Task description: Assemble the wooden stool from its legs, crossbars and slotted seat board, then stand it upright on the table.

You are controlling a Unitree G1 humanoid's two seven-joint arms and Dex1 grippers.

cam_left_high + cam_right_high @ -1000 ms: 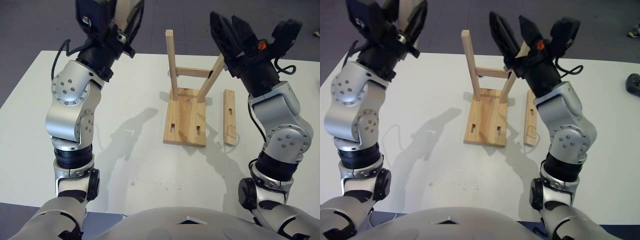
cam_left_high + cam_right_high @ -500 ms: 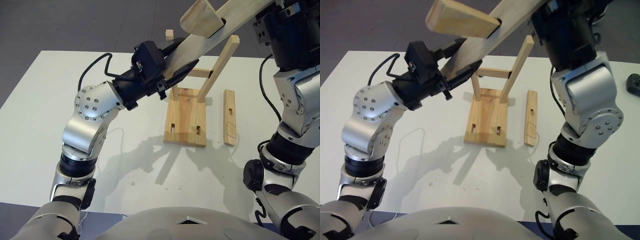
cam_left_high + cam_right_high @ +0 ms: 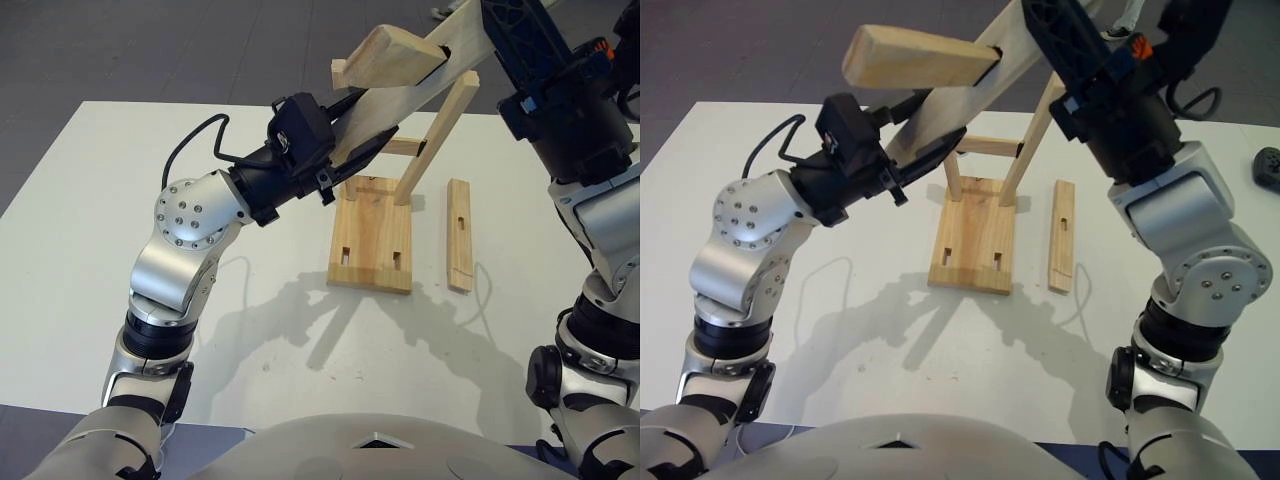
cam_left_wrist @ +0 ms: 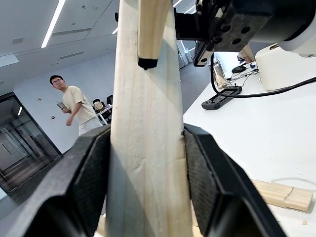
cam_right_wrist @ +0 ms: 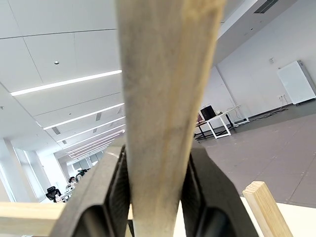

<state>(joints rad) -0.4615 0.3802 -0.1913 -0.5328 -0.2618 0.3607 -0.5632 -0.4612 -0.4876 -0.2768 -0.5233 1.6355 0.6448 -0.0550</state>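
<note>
White desk (image 3: 100, 200) runs across the head views, with dark floor beyond its far edge.

Left of centre, the left claw (image 4: 148, 163) is clamped on the lower stretch of a long wooden leg (image 3: 410, 95) that slants up through the air toward the upper right. Its pads (image 4: 94, 182) press flat against both faces of the wood. A short crossbar (image 3: 385, 55) juts from a slot near the leg's upper part, pointing toward the upper left, with its free end unsupported.

At centre, under this raised piece, the slotted seat board (image 3: 372, 240) lies flat on the desk. Two upright legs (image 3: 440, 130) stand in its far slots, joined by a second crossbar (image 3: 400, 147). The two near slots are open.

Just to the right of the board, a loose leg (image 3: 459, 235) lies flat on the desk, apart from the board.

At the upper right, the right claw (image 5: 158, 158) is closed around the top end of the same raised leg.

Likely troubles:
- Both arms hold one stiff piece, so any mismatch in their paths could twist it or make it slip in a grip.
- The jutting crossbar may sit only loosely and could drop out if the leg is tilted or jolted.
- The raised leg hangs close above the standing frame, so a low swing could knock those legs out of their slots or shove the board.
</note>
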